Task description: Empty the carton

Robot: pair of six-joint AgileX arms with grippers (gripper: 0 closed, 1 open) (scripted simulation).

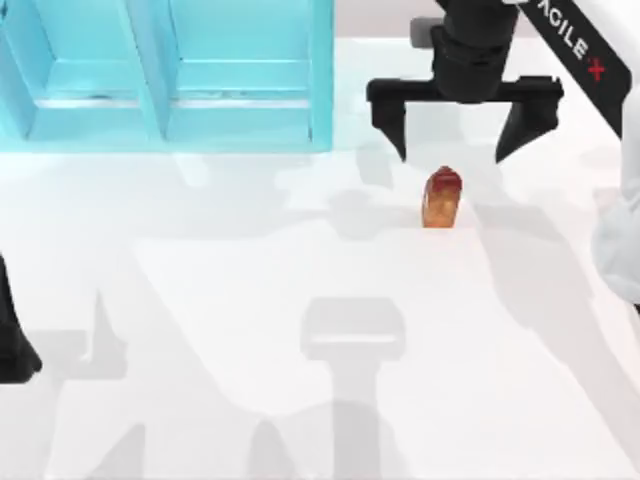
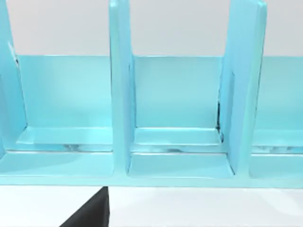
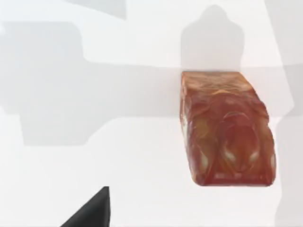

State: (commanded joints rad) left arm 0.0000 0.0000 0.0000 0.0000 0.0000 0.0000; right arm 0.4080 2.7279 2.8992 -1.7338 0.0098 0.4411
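Observation:
The carton (image 1: 442, 198) is a small orange-amber box with a red peaked top, standing upright on the white table at the back right. My right gripper (image 1: 455, 150) hovers just behind it, open wide, its two black fingers spread to either side and clear of the box. In the right wrist view the carton (image 3: 227, 128) sits close ahead, with one black fingertip (image 3: 91, 212) off to its side and not touching it. My left arm (image 1: 12, 345) is parked at the table's left edge; one of its fingertips (image 2: 90, 213) sits far out to the side, so its gripper is open.
A teal shelf unit (image 1: 165, 70) with upright dividers stands at the back left. The left wrist view faces its compartments (image 2: 177, 94). The white table (image 1: 320, 330) stretches bare in front of the carton.

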